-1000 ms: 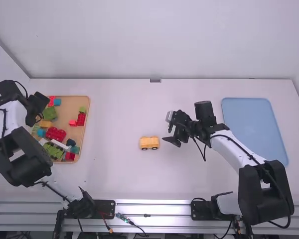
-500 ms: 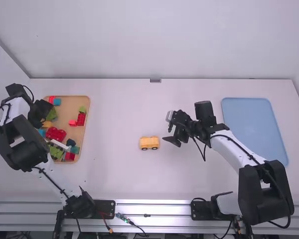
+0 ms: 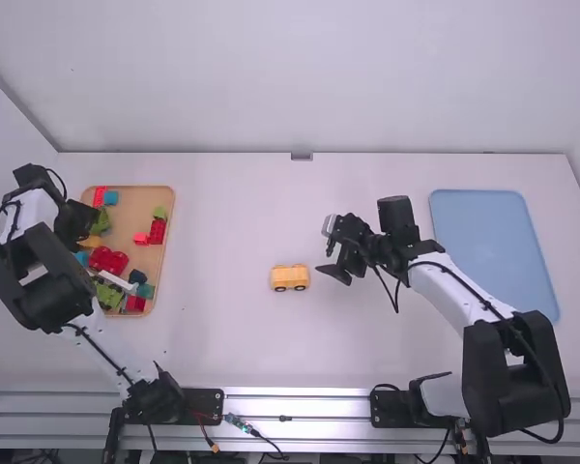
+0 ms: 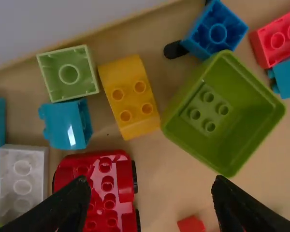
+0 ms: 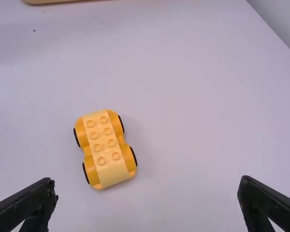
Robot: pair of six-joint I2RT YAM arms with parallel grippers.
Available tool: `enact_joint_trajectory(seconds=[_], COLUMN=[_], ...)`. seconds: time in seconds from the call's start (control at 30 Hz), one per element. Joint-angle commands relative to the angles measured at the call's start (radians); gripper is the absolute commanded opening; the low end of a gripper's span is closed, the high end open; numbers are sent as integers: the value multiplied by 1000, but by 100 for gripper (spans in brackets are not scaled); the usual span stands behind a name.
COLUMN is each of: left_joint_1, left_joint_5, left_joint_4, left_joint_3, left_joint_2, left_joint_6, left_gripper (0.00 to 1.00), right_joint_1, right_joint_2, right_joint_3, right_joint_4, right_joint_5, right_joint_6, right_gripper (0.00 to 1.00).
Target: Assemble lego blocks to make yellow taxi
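Left hand (image 3: 73,224): open, fingers spread apart; I have it above the left side of the tray.
Wooden tray (image 3: 159,263): at the left of the white surface (image 3: 222,213), holding loose mixed blocks.
Yellow block (image 4: 128,94): in the tray, on its left side, studs up.
Green box-shaped block (image 4: 229,113): beside the yellow one, on its far side, hollow face up.
Red wheeled piece (image 4: 108,191): just to the near side of the yellow block.
White block (image 4: 22,176): nearer me than the red piece.
Yellow wheeled base (image 3: 290,277): upright on the surface, between tray and right hand, studs on top.
Right hand (image 3: 331,253): also open, just right of the base; I see the two apart.
Blue tray (image 3: 478,232): far right.
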Motion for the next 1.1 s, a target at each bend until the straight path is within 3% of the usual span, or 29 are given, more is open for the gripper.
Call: enact_joint_trajectory(seconds=[0.0,0.23,0.33,0.47,0.73,0.87,1.07], left_joint_1=[-2,-3,-2,-3,-3,-3,-3], left_joint_5=[-35,-46,-47,-47,-73,-72,-71], left_joint_4=[0,61,84,84,92,109,141], left_joint_3=[1,-50,-77,-80,-80,-80,-80], left_joint_2=[8,8,8,9,14,32,54], left_joint_6=[-32,-32,-32,-31,-21,-25,-26], left_gripper=[64,62,53,49,51,58,54], right_joint_1=[3,4,4,4,4,4,4], right_joint_2=[-25,-25,-25,-25,-25,-25,-24], right_joint_3=[10,10,10,10,10,10,10], right_joint_4=[-4,-17,-19,-19,-22,-22,-23], right_joint_5=[-2,23,24,24,24,25,25], right_joint_6=[5,5,5,2,2,2,2], right_gripper=[99,99,99,99,99,99,99])
